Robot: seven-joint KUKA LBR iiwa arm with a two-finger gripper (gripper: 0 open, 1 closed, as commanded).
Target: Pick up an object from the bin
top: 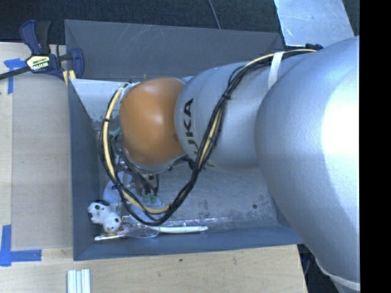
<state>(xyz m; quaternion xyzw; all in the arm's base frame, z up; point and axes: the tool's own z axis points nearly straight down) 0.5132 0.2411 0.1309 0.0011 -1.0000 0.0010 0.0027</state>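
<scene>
My gripper (139,180) hangs low in the bin's front left part, mostly hidden under the orange wrist cover and its cables. Just left of and below it lies a small white toy figure with dark spots (101,216), near the front left corner. A pale bluish thing (113,191) shows beside the gripper's left side, partly hidden by cables. A long clear plastic utensil (166,227) lies along the front wall, right below the gripper.
The silver arm covers the middle and right of the bin. Black and yellow cables loop down from the wrist to the bin floor near the front wall. The bin's left and front walls stand close to the gripper.
</scene>
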